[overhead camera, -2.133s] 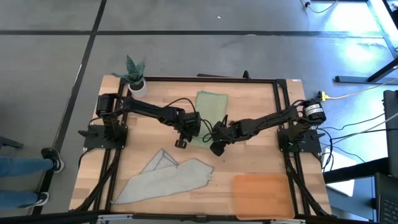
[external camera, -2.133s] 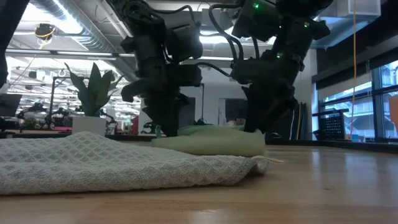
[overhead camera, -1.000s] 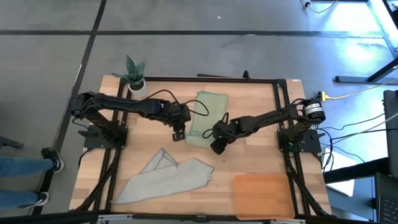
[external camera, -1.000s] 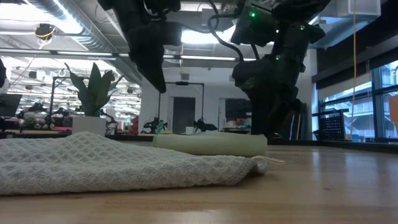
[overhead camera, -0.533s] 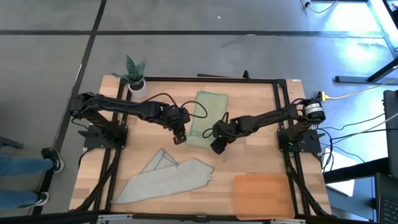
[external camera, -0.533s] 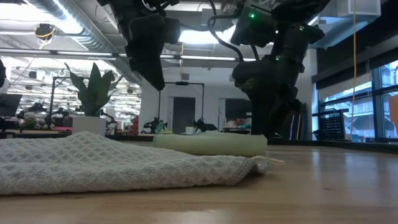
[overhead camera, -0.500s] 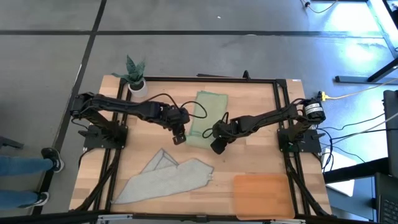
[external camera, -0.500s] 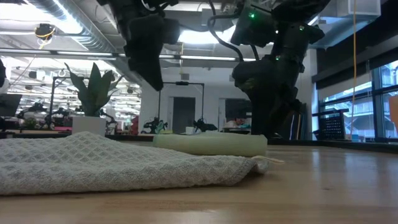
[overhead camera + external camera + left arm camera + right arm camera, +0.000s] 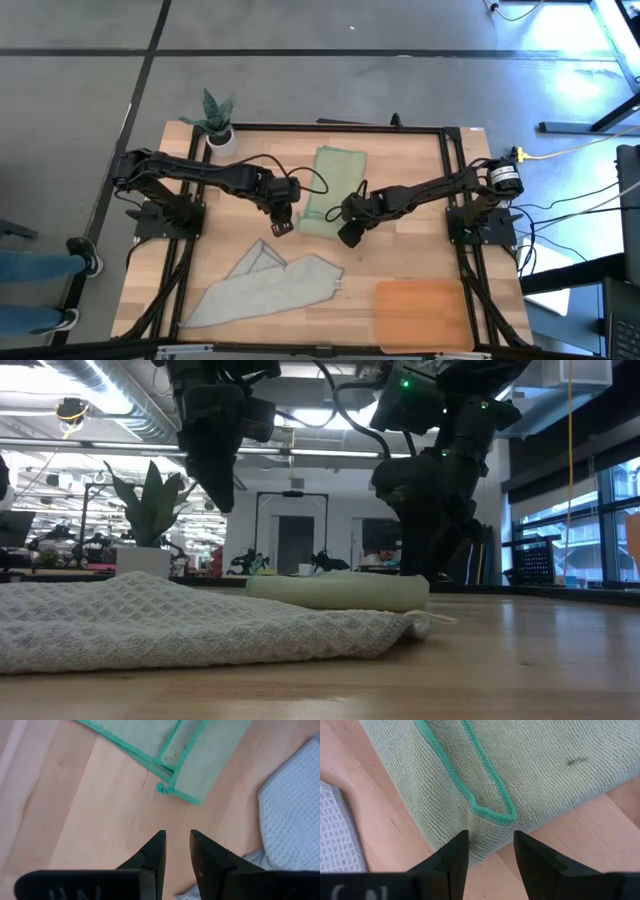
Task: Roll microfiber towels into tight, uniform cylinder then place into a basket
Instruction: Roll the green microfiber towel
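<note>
A small potted plant [image 9: 217,118] stands at the far left corner of the wooden table [image 9: 400,165]. Nearer, toward the left, the grey towel [image 9: 262,288] lies loose and rumpled, one flap folded over itself, its waffle weave plain in the low view. The left gripper [image 9: 280,222] hangs above bare wood between that grey towel and the green towel [image 9: 332,190], touching neither; its fingers [image 9: 156,851] stand a little apart with nothing between them. The green towel sits mid-table, folded into a long strip running far to near, its teal hem showing along the edges; from table height it reads as a low, flat pad. The right gripper [image 9: 343,232] is down at the towel's near right corner, fingers [image 9: 454,851] spread either side of the hemmed corner fold, not visibly pinching it. At the near right, the orange-brown basket [image 9: 423,314] lies flat by the table edge, well apart from both towels, with open wood between.
</note>
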